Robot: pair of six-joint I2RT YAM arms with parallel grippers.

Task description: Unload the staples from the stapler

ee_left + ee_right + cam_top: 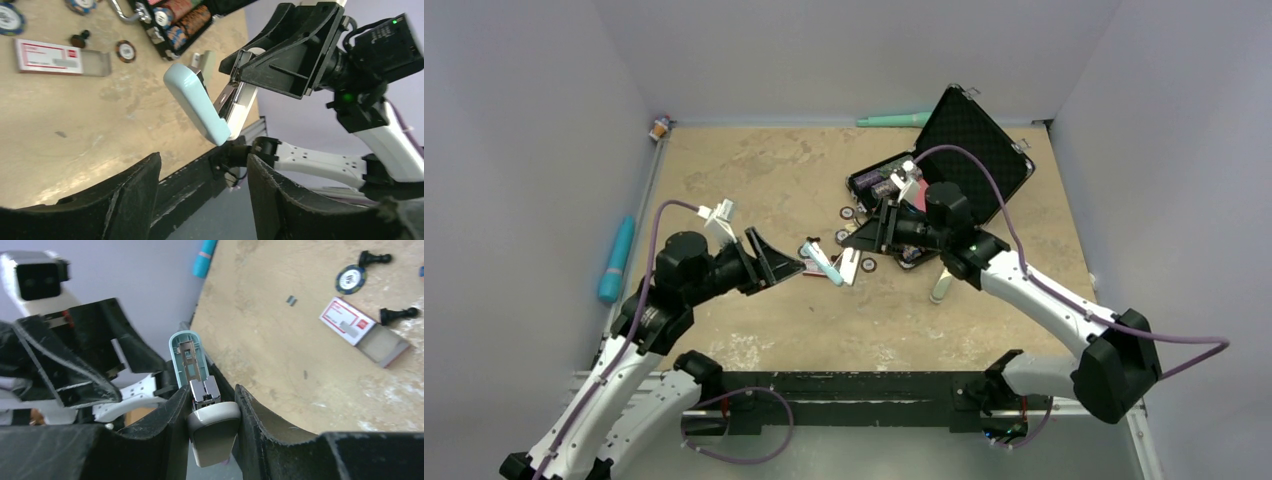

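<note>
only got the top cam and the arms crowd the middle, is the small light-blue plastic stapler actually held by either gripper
observer: yes. The right wrist view shows the right gripper clamped on the pale base end of the stapler.
operator: is it opened up
observer: yes. The blue lid is swung away from the base, baring a silvery metal channel on its inner side.
operator: and the left gripper
observer: the left wrist view shows the left gripper open, fingers wide apart, with the stapler ahead of them, not between them.
</note>
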